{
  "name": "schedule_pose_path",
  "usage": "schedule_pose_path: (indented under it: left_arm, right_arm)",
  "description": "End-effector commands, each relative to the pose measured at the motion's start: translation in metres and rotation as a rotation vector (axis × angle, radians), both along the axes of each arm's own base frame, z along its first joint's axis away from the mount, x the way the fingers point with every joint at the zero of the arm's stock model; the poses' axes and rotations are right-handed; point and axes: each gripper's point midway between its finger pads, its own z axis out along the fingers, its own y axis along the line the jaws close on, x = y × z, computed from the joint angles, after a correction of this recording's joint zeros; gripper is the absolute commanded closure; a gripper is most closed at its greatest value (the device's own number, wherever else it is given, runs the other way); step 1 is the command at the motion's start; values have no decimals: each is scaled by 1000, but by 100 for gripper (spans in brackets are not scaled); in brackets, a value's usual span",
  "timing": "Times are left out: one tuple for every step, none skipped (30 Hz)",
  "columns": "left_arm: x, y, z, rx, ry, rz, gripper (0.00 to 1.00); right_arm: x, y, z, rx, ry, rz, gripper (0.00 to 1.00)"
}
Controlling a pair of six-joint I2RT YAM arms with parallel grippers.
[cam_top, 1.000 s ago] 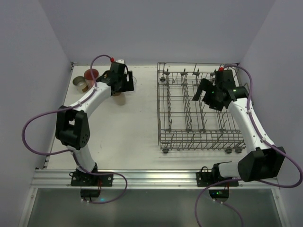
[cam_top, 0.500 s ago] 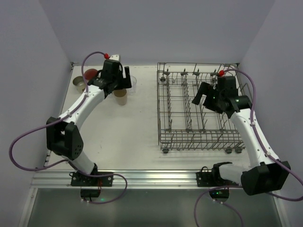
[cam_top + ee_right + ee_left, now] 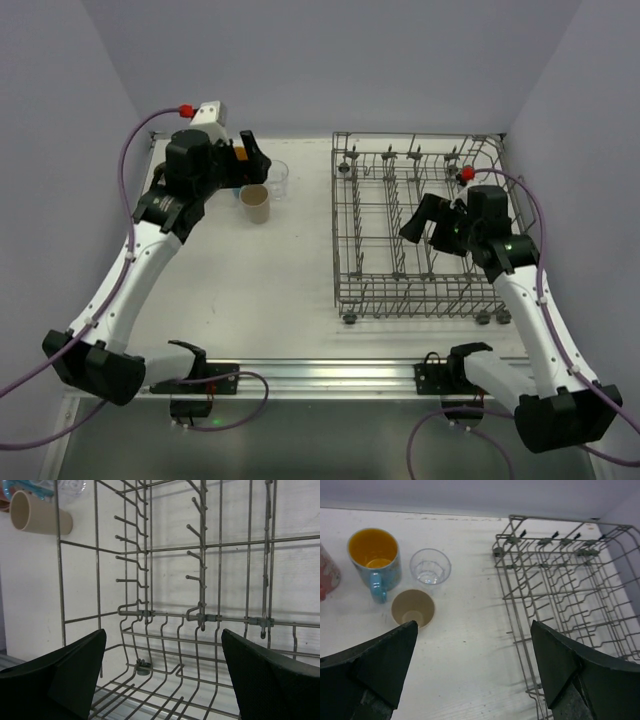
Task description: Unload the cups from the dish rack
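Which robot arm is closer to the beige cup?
Left. The left arm holds its jaws high above the table, nearer the beige cup; the right arm has its jaws far off, over the dish rack.

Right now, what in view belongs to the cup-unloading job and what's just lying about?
Job: dish rack, no cups seen in it; blue mug, glass tumbler, beige cup, pink mug at the frame edge, all on the table.
Lying about: nothing loose, only the metal rail at the near edge.
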Motion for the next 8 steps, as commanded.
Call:
schedule_pose_path:
  left_arm:
    - [-32, -29, 34, -127, -124, -197, 0]
    - [-38, -33, 35, -150, -138, -228, 0]
    - [-47, -41, 21, -180, -108, -275, 0]
    - [-54, -43, 31, -207, -156, -299, 0]
    - [-60, -47, 30, -230, -161, -321, 0]
    - [-64, -50, 8, -256, -118, -332, 0]
    - [-72, -58, 15, -294, -166, -399, 0]
    - [-84, -62, 19, -321, -192, -439, 0]
  right_arm:
    - [-9, 16, 20, 72, -103, 87, 1]
    - [-11, 18, 21, 82, -114, 99, 1]
    - [-15, 19, 16, 93, -107, 102, 1]
    - [-16, 21, 18, 106, -127, 109, 1]
    - [-25, 29, 27, 145, -169, 158, 1]
    - [-30, 31, 20, 166, -163, 169, 1]
    - [-34, 34, 21, 183, -175, 183, 1]
    - [-34, 37, 30, 203, -230, 201, 1]
